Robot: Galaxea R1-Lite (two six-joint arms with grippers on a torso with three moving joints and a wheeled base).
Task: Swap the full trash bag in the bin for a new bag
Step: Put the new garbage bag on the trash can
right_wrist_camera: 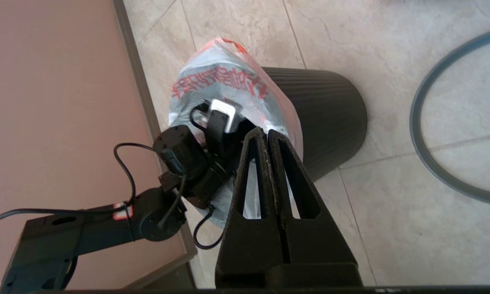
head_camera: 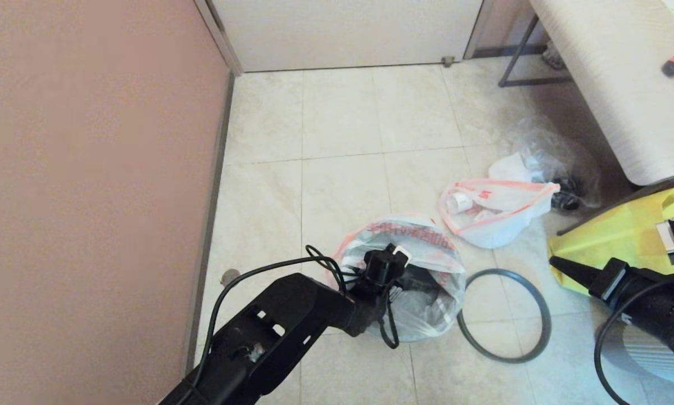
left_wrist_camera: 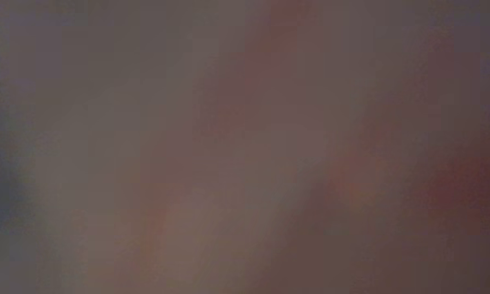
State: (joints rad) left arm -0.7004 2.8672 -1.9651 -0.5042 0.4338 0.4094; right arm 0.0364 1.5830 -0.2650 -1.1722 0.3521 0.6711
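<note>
The new bag, white with red characters, is draped over the black bin and lines its mouth. My left gripper reaches down into that mouth, and the left wrist view shows only bag plastic pressed close. The full trash bag, white with pink-red edges, lies on the floor behind and to the right of the bin. The dark grey hoop rim lies flat on the tiles right of the bin. My right gripper hovers off to the right, shut and empty, pointing toward the bin.
A pink wall stands close on the bin's left. A yellow tote sits at the right under my right arm. A clear plastic bag lies by the table at the back right.
</note>
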